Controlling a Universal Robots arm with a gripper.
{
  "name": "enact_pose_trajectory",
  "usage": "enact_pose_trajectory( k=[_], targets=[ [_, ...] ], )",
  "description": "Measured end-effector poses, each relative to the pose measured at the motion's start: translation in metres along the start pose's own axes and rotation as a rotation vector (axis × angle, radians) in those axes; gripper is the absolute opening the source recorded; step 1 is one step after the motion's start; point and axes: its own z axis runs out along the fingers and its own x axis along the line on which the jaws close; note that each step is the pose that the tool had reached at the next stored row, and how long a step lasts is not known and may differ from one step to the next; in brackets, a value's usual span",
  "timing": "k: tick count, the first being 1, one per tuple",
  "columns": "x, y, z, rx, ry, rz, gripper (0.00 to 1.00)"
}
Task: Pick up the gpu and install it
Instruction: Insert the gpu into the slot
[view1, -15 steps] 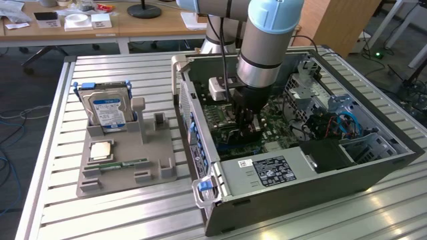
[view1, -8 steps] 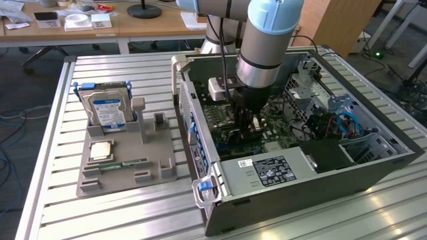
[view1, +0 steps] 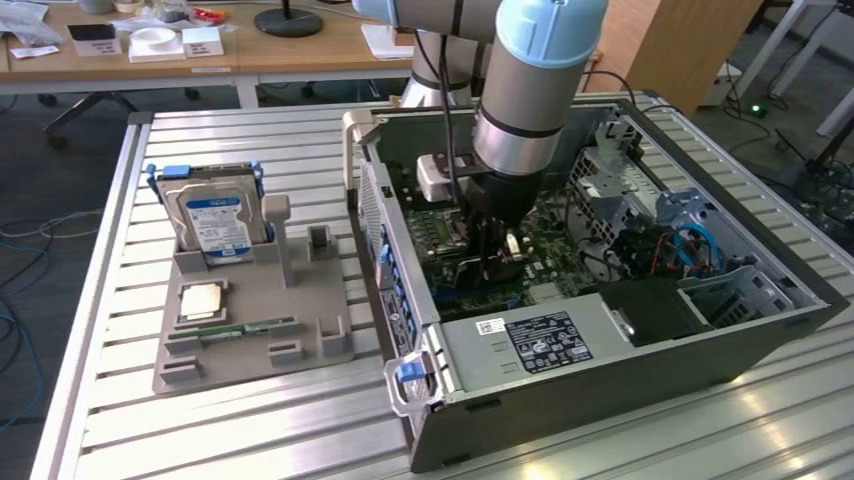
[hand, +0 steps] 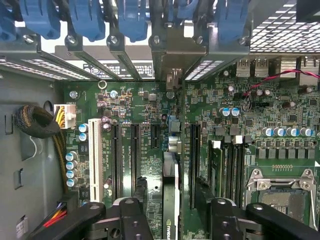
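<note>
The gripper (view1: 509, 250) hangs inside the open computer case (view1: 747, 330) at the centre of the exterior view, low over the motherboard (hand: 150, 115). Its fingers (hand: 137, 192) stand apart on either side of the gpu (hand: 170, 195), which sits edge-up in a slot between them, with a gap on both sides. An NVIDIA logo shows on the card's edge. At the exterior view's left, a grey holder (view1: 254, 330) carries a hard drive (view1: 214, 225) with a blue label, its print too small to read.
</note>
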Motion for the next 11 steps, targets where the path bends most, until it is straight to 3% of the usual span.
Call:
enact_pose_trajectory(
  k=[6,11],
  targets=[
    [0.000,-0.0002,-0.0130,0.0002,-0.0003,0.000,0.51],
    [0.000,-0.0005,-0.0302,0.0002,-0.0004,0.000,0.51]
  ],
)
